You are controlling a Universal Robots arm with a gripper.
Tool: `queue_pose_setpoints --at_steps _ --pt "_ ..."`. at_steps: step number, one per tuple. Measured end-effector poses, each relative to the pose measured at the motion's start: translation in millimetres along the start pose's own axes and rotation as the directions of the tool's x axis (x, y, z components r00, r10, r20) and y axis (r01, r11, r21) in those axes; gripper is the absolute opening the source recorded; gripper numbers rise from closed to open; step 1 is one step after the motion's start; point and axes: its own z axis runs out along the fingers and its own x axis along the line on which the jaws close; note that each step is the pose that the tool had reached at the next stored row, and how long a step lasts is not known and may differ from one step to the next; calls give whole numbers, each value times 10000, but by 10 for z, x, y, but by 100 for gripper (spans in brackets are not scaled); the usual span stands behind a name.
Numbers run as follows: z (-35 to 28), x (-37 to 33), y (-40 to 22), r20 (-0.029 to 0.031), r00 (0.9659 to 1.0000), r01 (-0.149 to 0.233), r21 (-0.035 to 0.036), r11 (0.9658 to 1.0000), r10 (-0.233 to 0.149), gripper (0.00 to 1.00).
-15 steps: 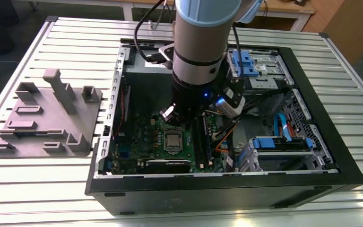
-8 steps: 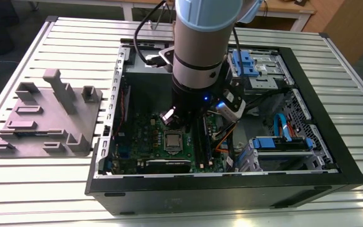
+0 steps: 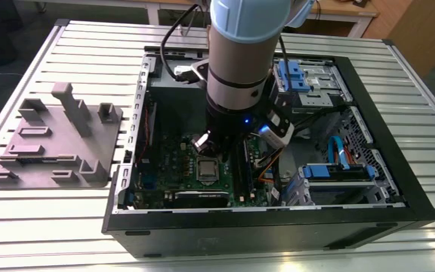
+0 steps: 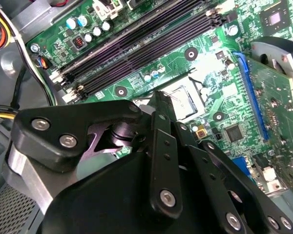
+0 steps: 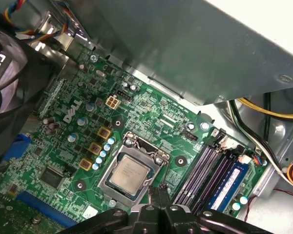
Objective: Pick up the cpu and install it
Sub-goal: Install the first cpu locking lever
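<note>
Your pincer [image 5: 158,196] has its two tips pressed together, and it holds nothing. The cpu [image 5: 130,174] lies flat inside the silver frame [image 5: 106,170] on the green board [image 5: 151,117], down in the open computer box [image 3: 399,187]. In the first wrist view you can see the tips just beside one corner of that frame, close to the cpu but not on it. The long dark slots [image 5: 200,170] lie on the tips' other side. The grey tray [image 3: 51,141] rests on the table [image 3: 21,226], well apart, on the exterior view's left of the box.
</note>
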Motion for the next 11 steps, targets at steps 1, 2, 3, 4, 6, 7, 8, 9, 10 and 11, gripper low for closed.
queue_pose_setpoints --at_steps 1,2,3,4,6,7,8,9,10,11 --pt "15 0 0 -1 10000 -1 0 10000 1 10" --pt "31 1 1 -1 10000 -2 1 10000 2 10" --pt "44 1 1 -1 10000 -4 0 10000 4 10" --pt "54 1 1 -1 10000 -4 0 10000 4 10" --pt "73 1 1 0 10000 -10 0 10000 10 10" --pt "84 1 1 0 10000 -14 0 10000 14 10" --pt "95 1 1 -1 10000 -19 0 10000 19 10" --pt "104 1 1 0 10000 -23 0 10000 23 10" --pt "112 2 1 0 10000 -28 0 10000 28 10" --pt "117 4 -1 -1 10000 -34 0 10000 34 10"
